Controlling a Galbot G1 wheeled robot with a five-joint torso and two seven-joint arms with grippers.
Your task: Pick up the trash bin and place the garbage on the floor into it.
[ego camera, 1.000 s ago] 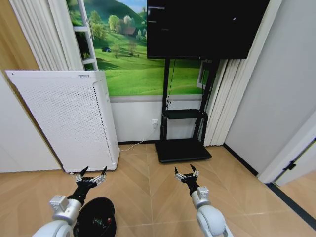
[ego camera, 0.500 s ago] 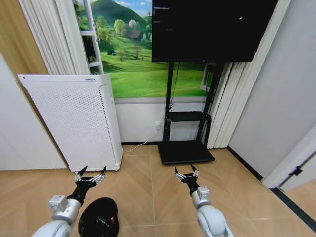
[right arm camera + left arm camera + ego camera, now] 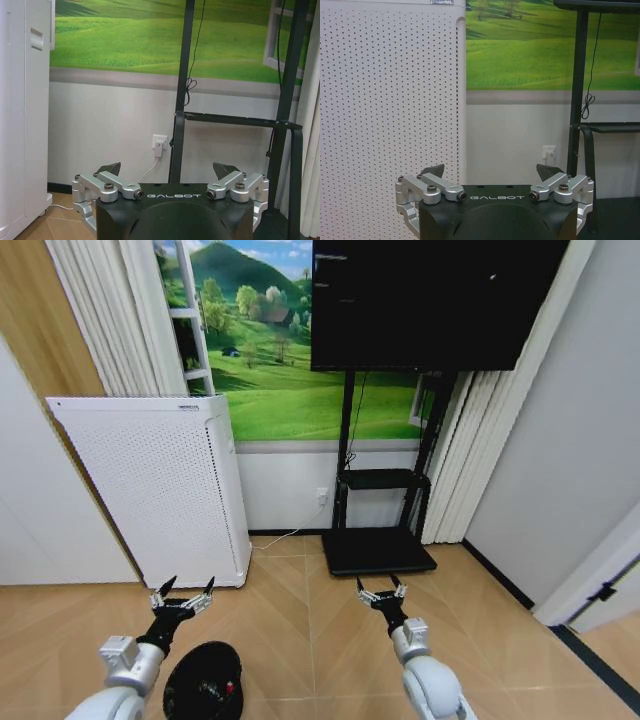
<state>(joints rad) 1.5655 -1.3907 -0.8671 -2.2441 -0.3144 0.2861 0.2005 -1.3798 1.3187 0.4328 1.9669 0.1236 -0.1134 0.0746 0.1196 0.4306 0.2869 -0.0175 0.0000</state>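
Note:
The trash bin (image 3: 203,683), small, black and round, stands on the floor (image 3: 300,640) at the lower left, just below and right of my left forearm. Bits of garbage (image 3: 229,689), one of them red, lie inside its mouth. My left gripper (image 3: 182,594) (image 3: 491,171) is open and empty, held above the floor just beyond the bin and not touching it. My right gripper (image 3: 380,590) (image 3: 166,168) is also open and empty, over bare floor to the right.
A tall white air purifier (image 3: 150,490) stands against the wall ahead of the left gripper. A black TV stand (image 3: 378,550) with a cable and a dark screen (image 3: 430,300) is ahead of the right gripper. A white wall and door frame (image 3: 590,570) close the right side.
The whole head view has shifted: purifier and stand sit further right and a little lower in the picture. Both arms hold the same open pose relative to me.

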